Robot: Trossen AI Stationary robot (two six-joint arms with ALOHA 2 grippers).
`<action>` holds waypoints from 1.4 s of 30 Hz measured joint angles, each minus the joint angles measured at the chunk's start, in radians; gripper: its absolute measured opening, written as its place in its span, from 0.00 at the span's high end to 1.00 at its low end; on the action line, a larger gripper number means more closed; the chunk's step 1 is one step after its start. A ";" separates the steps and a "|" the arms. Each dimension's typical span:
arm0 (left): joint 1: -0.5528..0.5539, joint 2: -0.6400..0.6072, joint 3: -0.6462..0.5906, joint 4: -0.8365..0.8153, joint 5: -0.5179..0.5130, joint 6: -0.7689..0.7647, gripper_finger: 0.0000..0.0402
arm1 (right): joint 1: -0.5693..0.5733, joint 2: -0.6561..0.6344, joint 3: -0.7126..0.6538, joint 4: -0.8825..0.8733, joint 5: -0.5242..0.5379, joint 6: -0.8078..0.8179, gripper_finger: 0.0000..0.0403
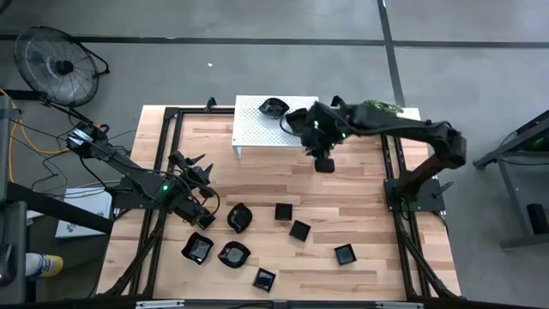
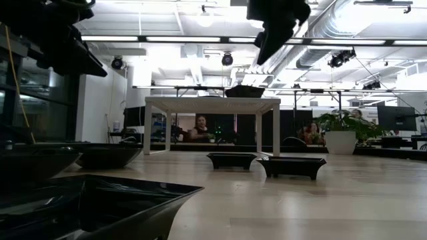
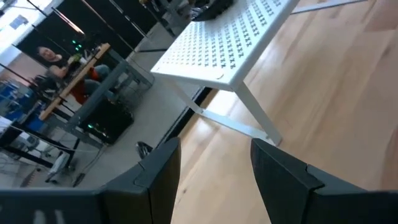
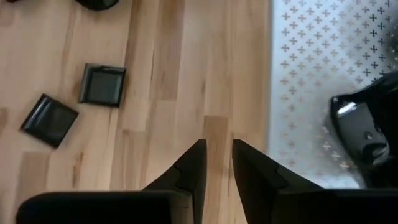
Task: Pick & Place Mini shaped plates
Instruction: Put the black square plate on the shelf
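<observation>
Several mini shaped plates lie on the wooden table, among them square ones (image 1: pixel 284 211) (image 1: pixel 299 229) (image 4: pixel 102 85) and rounded ones (image 1: pixel 240 216) (image 1: pixel 233 254). Two plates rest on the white perforated stand (image 1: pixel 257 133). The right wrist view also shows a black plate (image 4: pixel 364 130) on the stand. My right gripper (image 1: pixel 324 163) (image 4: pixel 217 144) hangs above the bare table just off the stand's near right corner. It points down, and nothing is in the narrow gap between its fingers. My left gripper (image 1: pixel 197 172) (image 3: pixel 214 149) waits open at the table's left, above the plates there.
The stand (image 2: pixel 212 103) stands on thin legs at the table's far middle. Black frame rails (image 1: pixel 171 116) run along the table's edges. Bare wood (image 1: pixel 360 189) lies between the stand and the plates. People sit in the room behind (image 2: pixel 200 127).
</observation>
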 joint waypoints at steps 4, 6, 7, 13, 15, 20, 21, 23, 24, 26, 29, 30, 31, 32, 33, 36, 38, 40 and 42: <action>0.000 0.000 0.000 0.016 0.006 0.000 0.53 | 0.065 -0.080 -0.182 0.175 0.042 0.041 0.82; 0.000 0.000 0.000 0.017 0.006 0.000 0.53 | 0.101 -0.103 -0.262 0.247 0.060 0.057 0.82; 0.000 0.000 0.000 0.018 0.006 0.000 0.53 | 0.118 -0.109 -0.293 0.273 0.073 0.065 0.82; 0.000 0.000 0.000 0.029 0.006 0.000 0.53 | 0.216 -0.115 -0.425 0.408 0.115 0.123 0.82; 0.000 0.000 0.000 0.040 0.006 0.000 0.53 | 0.244 -0.115 -0.455 0.451 0.115 0.169 0.82; 0.000 0.000 0.000 0.059 0.010 0.001 0.53 | 0.314 -0.115 -0.506 0.517 0.105 0.297 0.82; 0.000 0.000 0.000 0.065 0.011 0.006 0.53 | 0.330 -0.115 -0.516 0.524 0.104 0.315 0.82; 0.000 0.000 0.000 0.085 0.015 0.035 0.53 | 0.359 -0.115 -0.534 0.532 0.105 0.358 0.82; 0.000 0.000 0.000 0.094 0.020 0.054 0.53 | 0.373 -0.115 -0.543 0.531 0.104 0.383 0.82; 0.000 0.000 0.000 0.115 0.033 0.087 0.53 | 0.399 -0.115 -0.556 0.530 0.104 0.441 0.82; 0.000 0.000 0.000 0.133 0.040 0.110 0.53 | 0.435 -0.115 -0.562 0.524 0.104 0.545 0.82; 0.000 0.000 0.000 0.133 0.041 0.113 0.53 | 0.446 -0.115 -0.562 0.522 0.104 0.578 0.82; 0.000 0.000 0.000 0.133 0.044 0.114 0.53 | 0.457 -0.115 -0.562 0.520 0.104 0.605 0.82; 0.000 0.000 0.000 0.133 0.048 0.114 0.53 | 0.469 -0.115 -0.562 0.515 0.102 0.624 0.82; 0.000 0.000 0.000 0.132 0.053 0.115 0.53 | 0.481 -0.115 -0.562 0.507 0.096 0.636 0.82; 0.000 0.000 0.000 0.136 0.063 0.134 0.53 | 0.513 -0.115 -0.562 0.473 0.080 0.659 0.82; 0.000 0.000 0.000 0.137 0.069 0.140 0.53 | 0.534 -0.115 -0.562 0.447 0.080 0.680 0.82; 0.000 0.000 0.000 0.137 0.072 0.140 0.53 | 0.556 -0.115 -0.562 0.427 0.080 0.699 0.82; 0.000 0.000 0.000 0.138 0.086 0.140 0.53 | 0.576 -0.115 -0.562 0.411 0.081 0.719 0.82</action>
